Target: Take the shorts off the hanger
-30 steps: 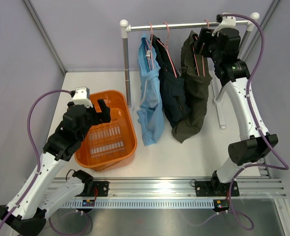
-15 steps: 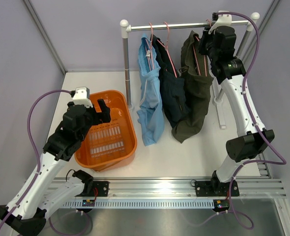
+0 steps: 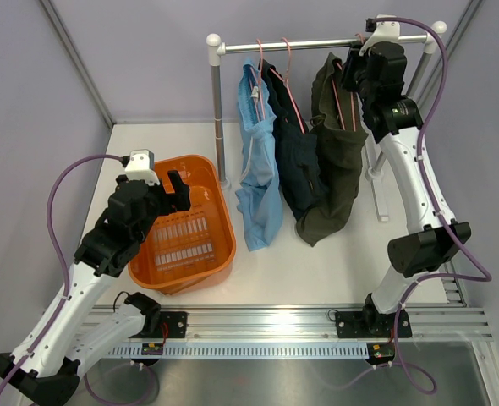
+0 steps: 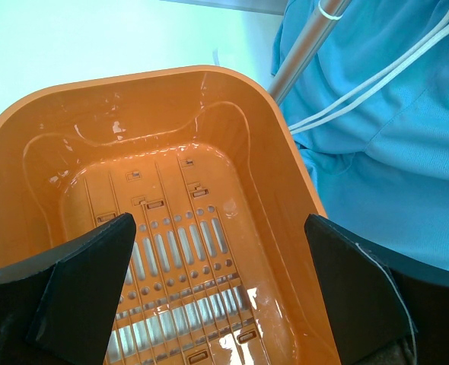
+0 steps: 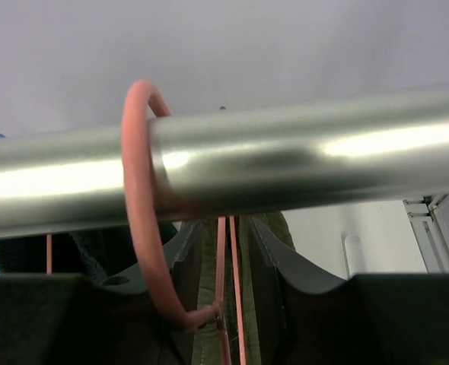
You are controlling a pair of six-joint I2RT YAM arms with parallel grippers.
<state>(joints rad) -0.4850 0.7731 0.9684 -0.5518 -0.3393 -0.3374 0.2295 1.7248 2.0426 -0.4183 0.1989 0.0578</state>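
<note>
Three pairs of shorts hang on pink hangers from a metal rail (image 3: 317,42): light blue shorts (image 3: 256,169), dark navy shorts (image 3: 296,161) and dark olive green shorts (image 3: 334,161). My right gripper (image 3: 348,74) is just under the rail at the top of the olive pair. In the right wrist view its fingers (image 5: 183,263) stand either side of the olive cloth (image 5: 207,339) and the hanger's pink wires, so the right gripper (image 5: 226,262) is not yet shut on them. The hanger hook (image 5: 137,190) loops over the rail (image 5: 285,163). My left gripper (image 4: 217,228) hangs open over the orange basket (image 4: 133,76).
The orange basket (image 3: 229,237) stands at the left, with nothing in it. The rack's upright post (image 3: 218,110) rises beside it, and its right leg and foot (image 3: 378,182) stand near my right arm. The light blue shorts (image 4: 392,137) with white drawstring hang just past the basket.
My right gripper has risen closer under the rail and its jaws have narrowed around the olive shorts at the hanger. The left arm has stayed still.
</note>
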